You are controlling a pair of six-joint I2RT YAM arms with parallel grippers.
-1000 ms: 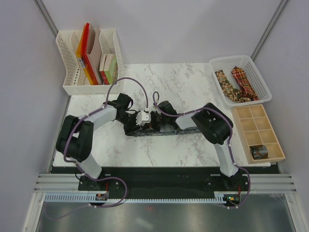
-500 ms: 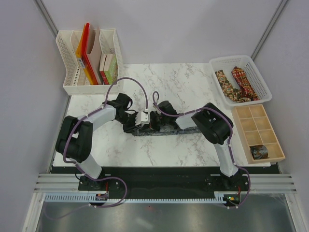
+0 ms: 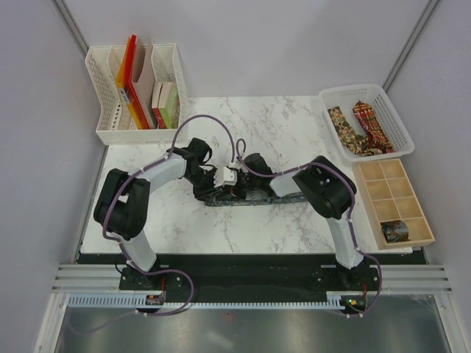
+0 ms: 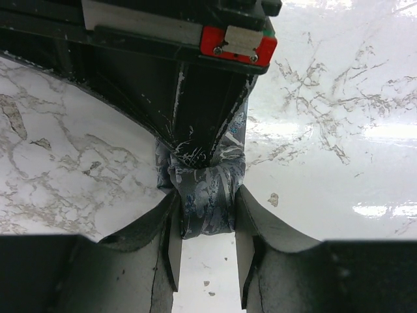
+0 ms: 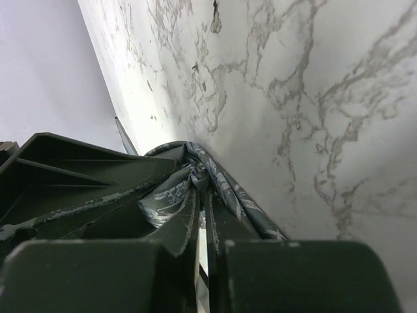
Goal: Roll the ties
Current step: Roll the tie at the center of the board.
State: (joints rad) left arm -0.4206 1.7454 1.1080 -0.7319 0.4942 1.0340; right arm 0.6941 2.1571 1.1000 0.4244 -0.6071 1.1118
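My left claw (image 4: 206,212) is clamped on the bunched end of the dark grey-green tie (image 4: 203,186), with 1 finger pressed to each side. My right claw (image 5: 201,195), tip to tip with it, pinches the same fabric, fingers nearly together. The rest of the tie trails back beneath my right claw on the table (image 3: 283,125). 2 more ties (image 3: 360,126) lie in a basket (image 3: 335,96) well beyond it.

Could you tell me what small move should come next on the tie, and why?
I'd probably have the left gripper roll its end further: the dark grey-green tie is just bunched there, the right gripper pinches it, and the rest lies flat.
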